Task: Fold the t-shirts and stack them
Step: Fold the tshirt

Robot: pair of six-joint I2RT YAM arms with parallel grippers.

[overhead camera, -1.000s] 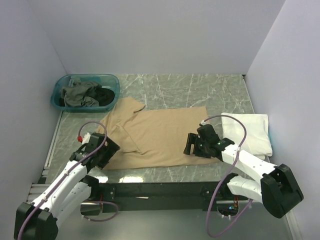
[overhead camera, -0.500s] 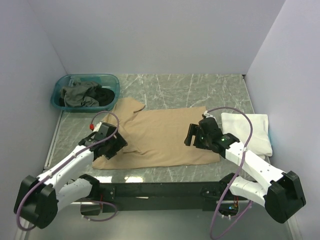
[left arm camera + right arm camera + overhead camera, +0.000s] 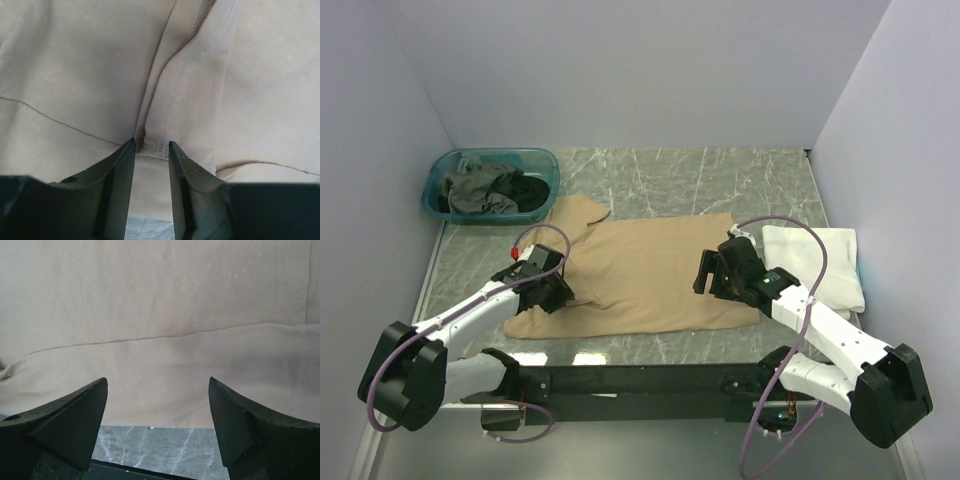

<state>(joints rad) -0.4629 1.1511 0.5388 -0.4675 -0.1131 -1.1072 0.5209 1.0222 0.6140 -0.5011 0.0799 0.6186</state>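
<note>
Left tool (image 3: 151,144) narrow astride a tan t-shirt (image 3: 640,275) fold, grip unclear; right tool (image 3: 157,382) gapes wide; teal tub (image 3: 432,186) behind.

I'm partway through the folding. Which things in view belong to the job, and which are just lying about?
Job:
- tan t-shirt, spread flat
- white t-shirt, folded, far right
- grey-green t-shirt and black t-shirt, crumpled together

Lying about:
- teal plastic tub holding those two
- marble-look table
</note>
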